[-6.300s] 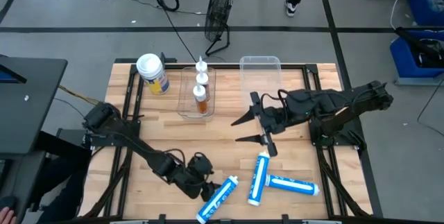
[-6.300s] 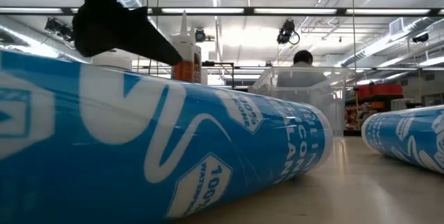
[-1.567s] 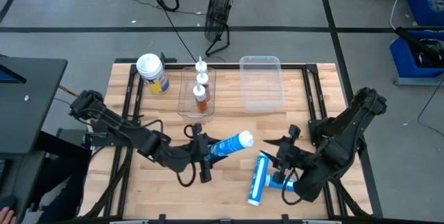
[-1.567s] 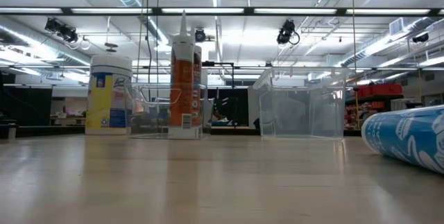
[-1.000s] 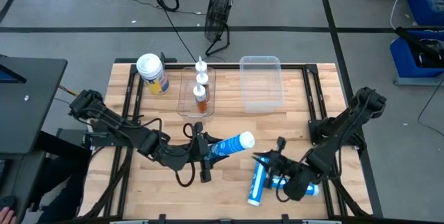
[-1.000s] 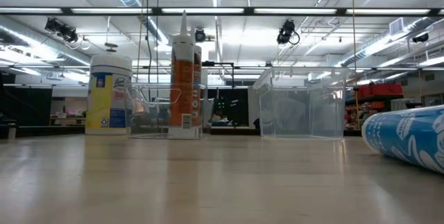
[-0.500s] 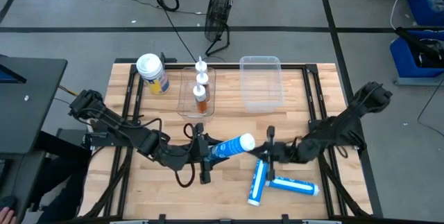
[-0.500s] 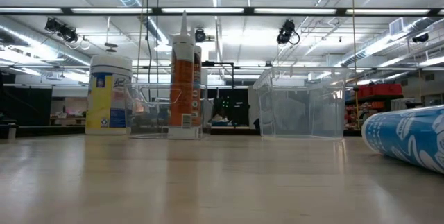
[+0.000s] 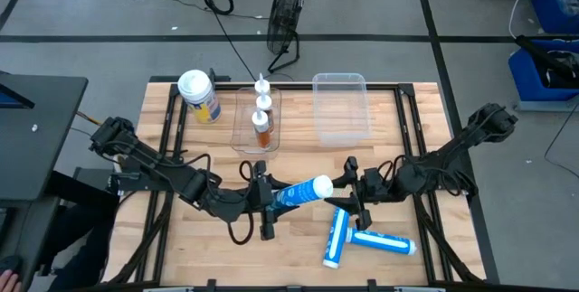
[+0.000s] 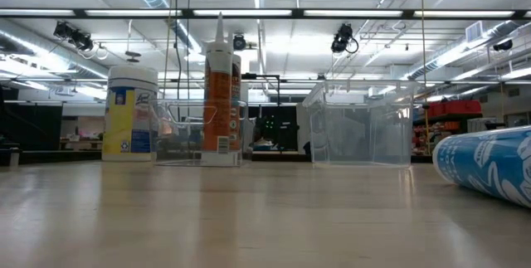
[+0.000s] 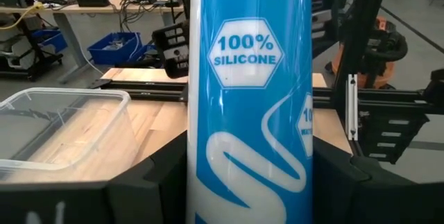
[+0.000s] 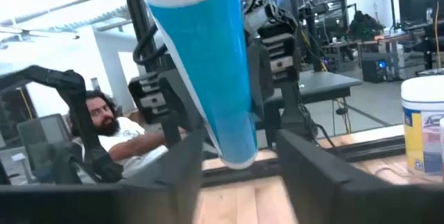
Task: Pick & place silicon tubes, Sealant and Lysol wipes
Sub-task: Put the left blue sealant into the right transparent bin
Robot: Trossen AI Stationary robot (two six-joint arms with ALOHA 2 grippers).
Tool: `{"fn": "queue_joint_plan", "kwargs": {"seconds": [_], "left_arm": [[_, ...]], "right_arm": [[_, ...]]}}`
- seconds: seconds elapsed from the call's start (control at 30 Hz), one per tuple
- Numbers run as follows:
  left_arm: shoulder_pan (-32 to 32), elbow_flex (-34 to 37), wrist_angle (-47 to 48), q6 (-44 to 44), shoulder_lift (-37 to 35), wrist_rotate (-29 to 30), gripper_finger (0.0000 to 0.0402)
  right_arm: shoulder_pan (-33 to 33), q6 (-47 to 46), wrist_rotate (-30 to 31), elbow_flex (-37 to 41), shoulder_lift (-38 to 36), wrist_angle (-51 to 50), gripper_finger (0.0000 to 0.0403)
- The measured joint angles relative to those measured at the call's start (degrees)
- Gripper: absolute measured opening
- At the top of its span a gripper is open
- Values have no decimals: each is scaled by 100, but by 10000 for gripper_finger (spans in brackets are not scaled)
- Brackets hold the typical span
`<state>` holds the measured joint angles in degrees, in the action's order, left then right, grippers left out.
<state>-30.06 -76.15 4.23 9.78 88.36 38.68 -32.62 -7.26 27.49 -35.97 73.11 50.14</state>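
Note:
My left gripper [image 9: 265, 197] holds a blue silicone tube [image 9: 300, 190] in the air over the table's middle; in the left wrist view the tube [image 11: 250, 106] fills the gap between the fingers. My right gripper [image 9: 344, 190] stands open just right of the tube's white end [image 9: 323, 183], facing it and apart from it; the right wrist view shows the tube [image 12: 208, 64] above its spread fingers. Two more blue tubes [image 9: 337, 235] [image 9: 381, 241] lie flat near the front edge. The Lysol wipes [image 9: 201, 96] stand upright at the far left. Orange sealant tubes [image 9: 261, 120] stand in a clear bin. My left gripper pinches the blue tube by its two sides [image 11: 201, 161] between its fingers, toward the tube's left end. The fingers come nearly level from the table's left and lie along the tube. The tube is lifted clear of the table, its white end pointing right.
An empty clear bin [image 9: 340, 107] stands at the far middle-right, seen also in the low view [image 10: 361, 123]. One lying blue tube [image 10: 489, 164] fills the low view's right edge. A person sits beyond the table in the right wrist view. Bare wood lies at the front left.
My right gripper has come down from above the table's middle-right and gone toward the held tube's white end, turning a little, and has opened. The left gripper and its tube have risen from near the front edge.

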Motion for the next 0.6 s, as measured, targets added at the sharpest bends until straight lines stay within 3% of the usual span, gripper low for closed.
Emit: {"fn": "queue_joint_plan", "kwargs": {"seconds": [0.13,0.27,0.43,0.6], "left_arm": [[1,0,11,-54,0,0,216],[14,-1,10,-63,0,-3,216],[39,-1,20,-53,0,1,216],[59,-7,12,-85,0,-15,216]], "right_arm": [[-20,364,-81,-235,8,28,278],[-20,629,-168,-639,106,-264,335],[76,646,-160,-1169,386,-771,369],[81,1158,-204,-1634,690,-818,373]]}}
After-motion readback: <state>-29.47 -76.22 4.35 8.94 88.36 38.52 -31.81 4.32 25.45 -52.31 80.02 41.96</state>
